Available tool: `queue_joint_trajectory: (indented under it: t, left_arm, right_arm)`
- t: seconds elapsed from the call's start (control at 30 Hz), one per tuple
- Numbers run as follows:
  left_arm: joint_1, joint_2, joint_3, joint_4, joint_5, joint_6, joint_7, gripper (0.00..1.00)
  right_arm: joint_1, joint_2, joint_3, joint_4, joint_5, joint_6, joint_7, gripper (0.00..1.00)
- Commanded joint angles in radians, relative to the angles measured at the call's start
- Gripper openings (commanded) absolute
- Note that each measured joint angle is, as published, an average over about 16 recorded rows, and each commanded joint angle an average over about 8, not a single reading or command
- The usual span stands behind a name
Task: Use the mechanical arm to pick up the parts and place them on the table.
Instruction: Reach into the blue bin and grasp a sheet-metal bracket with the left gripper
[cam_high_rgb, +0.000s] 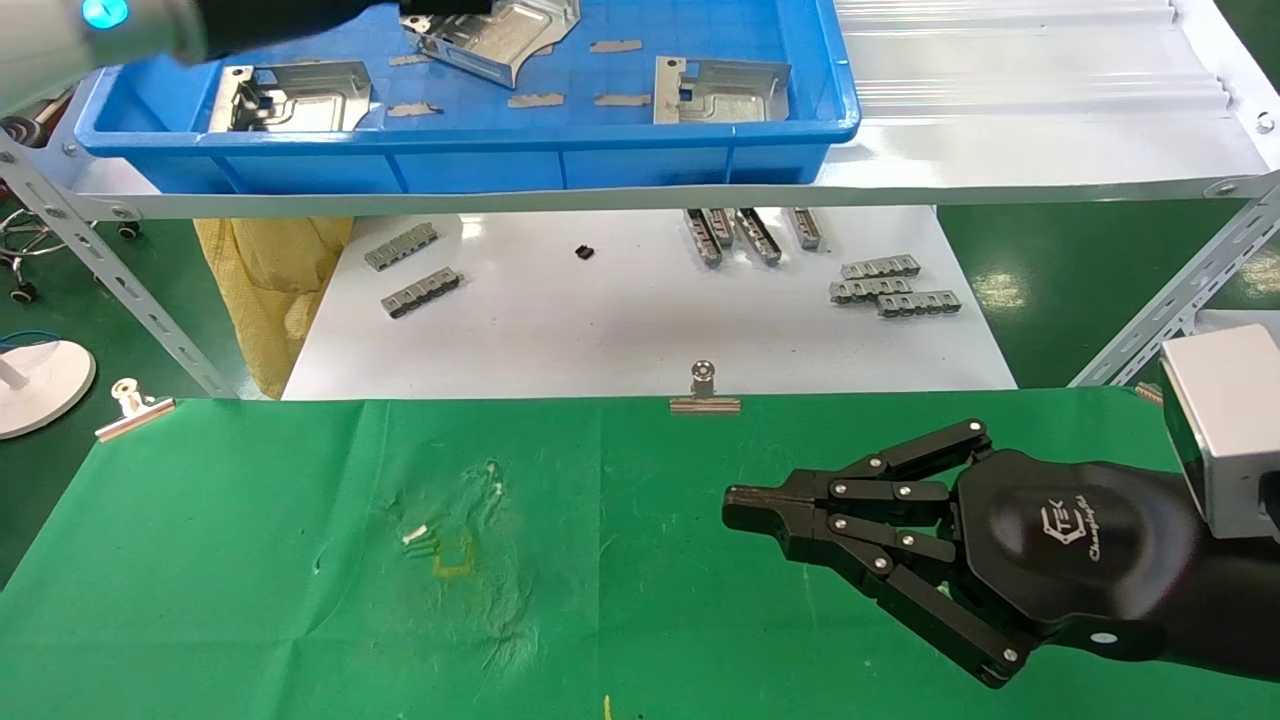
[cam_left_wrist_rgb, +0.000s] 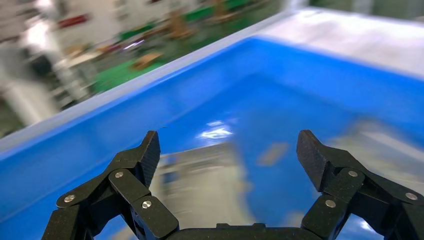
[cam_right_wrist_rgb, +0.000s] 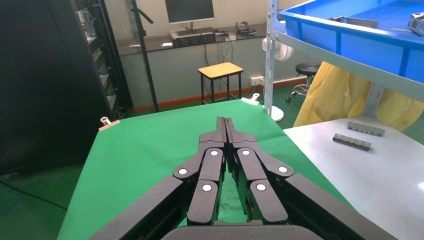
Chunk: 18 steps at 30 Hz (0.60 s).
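Note:
Three shiny silver parts lie in the blue tray (cam_high_rgb: 480, 160) on the shelf: one at its left (cam_high_rgb: 290, 97), one at the back middle (cam_high_rgb: 495, 40), one at the right (cam_high_rgb: 720, 92). My left arm (cam_high_rgb: 105, 30), blue light on, reaches into the tray from the left. The left gripper (cam_left_wrist_rgb: 230, 150) hangs open over a blurred silver part (cam_left_wrist_rgb: 200, 185), touching nothing. My right gripper (cam_high_rgb: 740, 505) is shut and empty, high over the right side of the green table (cam_high_rgb: 300, 560); its fingertips (cam_right_wrist_rgb: 225, 122) are pressed together.
Thin grey strips (cam_high_rgb: 535, 100) lie on the tray floor. Below the shelf, a white board (cam_high_rgb: 620, 320) carries grey ridged bars (cam_high_rgb: 410, 270) (cam_high_rgb: 890, 285). Binder clips (cam_high_rgb: 705, 390) (cam_high_rgb: 133, 405) stand on the cloth's far edge. Slanted shelf struts (cam_high_rgb: 120, 280) (cam_high_rgb: 1180, 290) flank the table.

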Motion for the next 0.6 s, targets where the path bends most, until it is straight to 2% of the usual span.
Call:
queue_joint_trajectory:
  t: [0.03,0.1,0.13,0.2,0.23,0.33,0.37,0.4,0.6]
  left_arm:
    - [-0.045,0.049,0.011,0.089,0.032,-0.1,0.016,1.0]
    - [-0.062,0.078,0.019,0.138,0.048,-0.154,0.024,0.97]
    - [-0.068,0.089,0.022,0.158,0.054,-0.175,0.028,0.9]
    - [-0.077,0.106,0.026,0.19,0.06,-0.208,0.033,0.67]
    - [-0.079,0.112,0.027,0.203,0.062,-0.22,0.034,0.54]
    - [-0.082,0.124,0.027,0.234,0.063,-0.247,0.034,0.17]
    - [-0.082,0.126,0.027,0.241,0.063,-0.253,0.033,0.07]
    - [-0.082,0.128,0.027,0.247,0.063,-0.257,0.032,0.01]
    - [-0.08,0.134,0.028,0.266,0.064,-0.264,0.024,0.0]
  right_arm:
    - [0.0,0.0,0.0,0.0,0.0,0.0,0.0,0.33]
    - [0.0,0.0,0.0,0.0,0.0,0.0,0.0,0.58]
    - [0.0,0.0,0.0,0.0,0.0,0.0,0.0,0.71]
    - [0.0,0.0,0.0,0.0,0.0,0.0,0.0,0.95]
    - [0.0,0.0,0.0,0.0,0.0,0.0,0.0,1.0]
    - [0.0,0.0,0.0,0.0,0.0,0.0,0.0,1.0]
    - [0.0,0.0,0.0,0.0,0.0,0.0,0.0,1.0]
    - [0.0,0.0,0.0,0.0,0.0,0.0,0.0,1.0]
    - [0.0,0.0,0.0,0.0,0.0,0.0,0.0,1.0]
